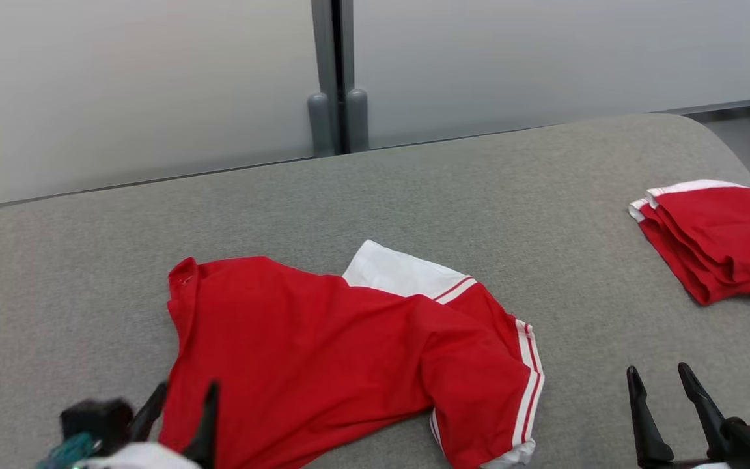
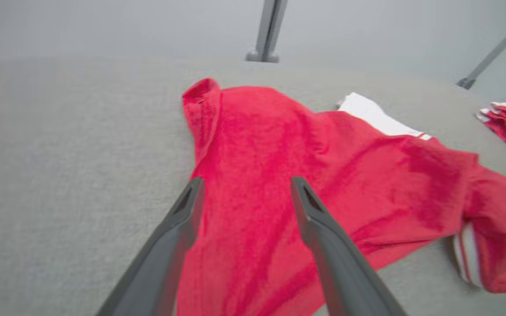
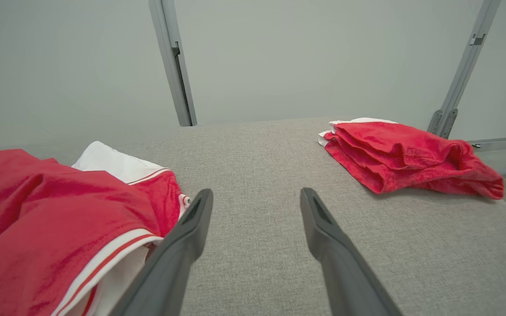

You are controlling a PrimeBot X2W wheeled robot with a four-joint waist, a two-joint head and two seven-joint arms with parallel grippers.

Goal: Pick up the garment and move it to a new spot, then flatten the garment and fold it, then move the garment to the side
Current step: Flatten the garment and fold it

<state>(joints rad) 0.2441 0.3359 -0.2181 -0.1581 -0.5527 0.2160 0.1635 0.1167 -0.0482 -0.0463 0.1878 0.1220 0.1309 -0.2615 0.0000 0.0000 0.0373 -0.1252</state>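
The garment [image 1: 323,352] is a red shirt with white panels and striped trim, spread loosely on the grey padded table [image 1: 414,195] in the head view's lower middle. It also shows in the left wrist view as the garment [image 2: 305,175] and at the left of the right wrist view as the garment [image 3: 51,206]. My left gripper [image 1: 183,391] stands open over the shirt's near left edge, and the same left gripper [image 2: 246,184] has red cloth under its spread fingers, with nothing clamped. My right gripper [image 1: 661,374] is open above bare table, right of the shirt, seen too as the right gripper [image 3: 255,197].
A folded red and white garment [image 1: 720,238] lies at the table's right edge, also at the right of the right wrist view [image 3: 406,153]. Grey wall panels with a post [image 1: 336,78] stand behind the table. Bare table lies between the two garments.
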